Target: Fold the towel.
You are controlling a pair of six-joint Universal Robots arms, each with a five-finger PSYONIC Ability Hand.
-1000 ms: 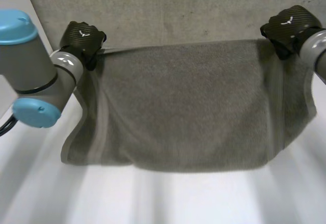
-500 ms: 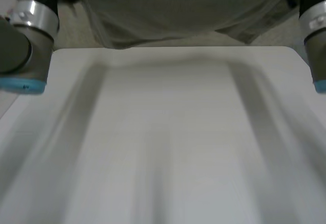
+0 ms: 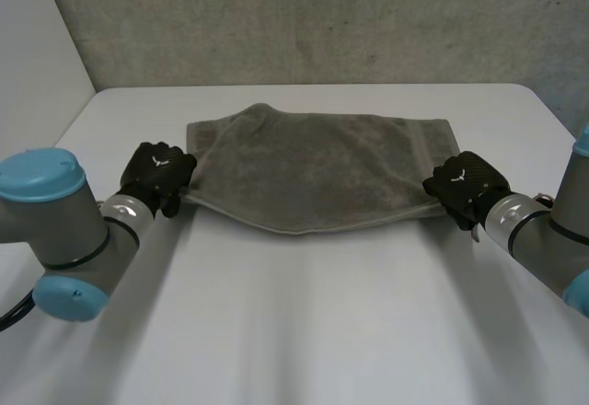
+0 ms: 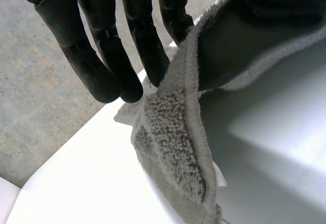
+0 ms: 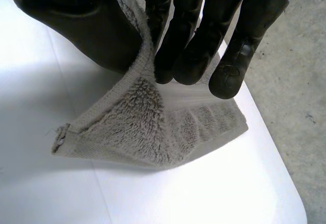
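Your left hand [image 3: 158,173] pinches the grey terry towel [image 3: 317,170] at its near left corner, thumb against fingers. Your right hand [image 3: 465,184] pinches the near right corner likewise. That twin grip keeps the near edge stretched and slightly lifted off the white desk [image 3: 294,331]. The towel lies mid-desk, possibly doubled already.

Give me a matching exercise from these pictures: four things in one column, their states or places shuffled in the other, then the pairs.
Things:
1. left hand
2. right hand
3. towel
4. table

States:
A. white, under the cloth
B. grey, stretched between both hands
C. pinching the towel's near corner on the robot's right
D. pinching the towel's near corner on the robot's left

Pairs: 1-D, 2-C, 3-B, 4-A
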